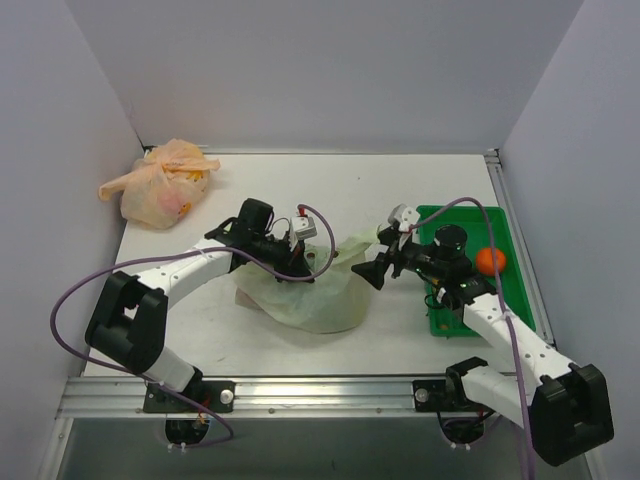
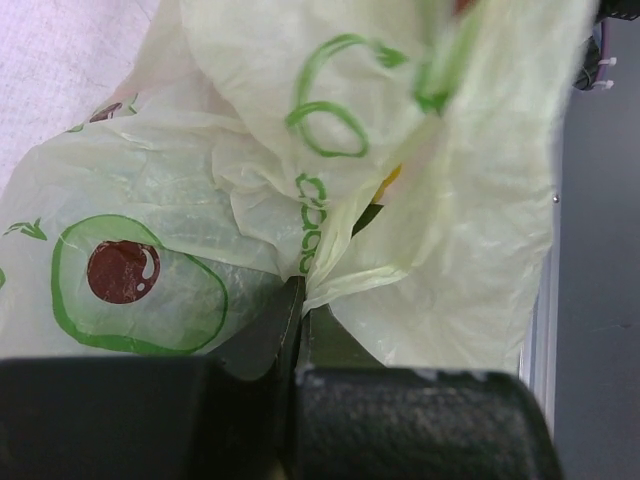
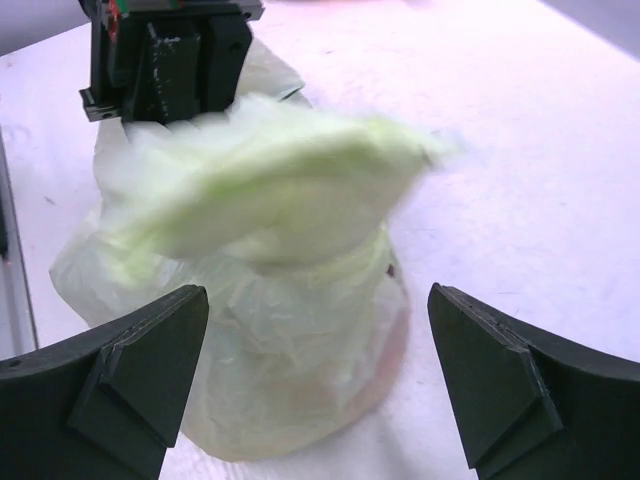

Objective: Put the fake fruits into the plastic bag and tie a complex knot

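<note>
The pale green plastic bag point(image 1: 315, 292) lies at the table's middle, with avocado prints; it also shows in the left wrist view point(image 2: 250, 180) and the right wrist view point(image 3: 270, 330). My left gripper point(image 1: 305, 262) is shut on a fold of the bag's upper edge point(image 2: 330, 285). My right gripper point(image 1: 382, 262) is open and empty, just right of the bag, its fingers point(image 3: 130, 370) wide apart. A blurred handle of the bag point(image 3: 270, 190) hangs in front of it. One orange fake fruit point(image 1: 490, 261) sits in the green tray point(image 1: 516, 300). Something pinkish shows faintly through the bag's base.
A peach-orange plastic bag point(image 1: 160, 183) lies at the far left corner. The green tray stands at the right edge beside my right arm. White walls enclose the table on three sides.
</note>
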`<state>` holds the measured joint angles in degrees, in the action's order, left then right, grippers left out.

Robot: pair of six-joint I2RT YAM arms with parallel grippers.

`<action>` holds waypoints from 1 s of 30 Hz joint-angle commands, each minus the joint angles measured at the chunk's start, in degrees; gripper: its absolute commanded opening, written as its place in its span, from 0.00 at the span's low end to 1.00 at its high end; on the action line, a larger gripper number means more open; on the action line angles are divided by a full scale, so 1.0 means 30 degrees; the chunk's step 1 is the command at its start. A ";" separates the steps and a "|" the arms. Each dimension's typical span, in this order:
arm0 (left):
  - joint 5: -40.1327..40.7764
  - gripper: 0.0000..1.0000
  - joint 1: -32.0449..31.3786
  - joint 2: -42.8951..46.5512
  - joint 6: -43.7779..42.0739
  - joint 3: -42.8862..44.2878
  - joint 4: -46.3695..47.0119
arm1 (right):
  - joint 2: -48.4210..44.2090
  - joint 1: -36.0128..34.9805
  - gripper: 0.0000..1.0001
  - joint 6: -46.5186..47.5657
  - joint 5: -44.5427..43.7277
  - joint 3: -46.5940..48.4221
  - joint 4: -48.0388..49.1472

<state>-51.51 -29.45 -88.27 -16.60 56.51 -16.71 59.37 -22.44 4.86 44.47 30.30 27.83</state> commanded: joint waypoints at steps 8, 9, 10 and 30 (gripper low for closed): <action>-0.1317 0.00 -0.0026 0.0243 -0.0385 0.0880 0.0238 | -0.0634 0.2498 1.00 0.6141 0.4628 0.2378 -0.4031; -0.1318 0.00 -0.0026 0.0214 -0.0385 0.0909 0.0209 | -0.0486 0.2498 1.00 0.6172 0.5008 0.2495 -0.4034; -0.1376 0.00 -0.0055 0.0214 -0.0414 0.0938 0.0238 | -0.0282 0.2498 1.00 0.6230 0.5736 0.2525 -0.3860; -0.1672 0.00 -0.0144 0.0184 0.0256 0.1115 0.0294 | 0.5198 -0.0608 0.42 -0.1585 0.5163 0.4782 -0.0342</action>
<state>-56.05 -29.56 -88.27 -16.80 57.43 -16.93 74.30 -23.86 8.05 60.77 42.26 26.35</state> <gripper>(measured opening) 0.032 0.489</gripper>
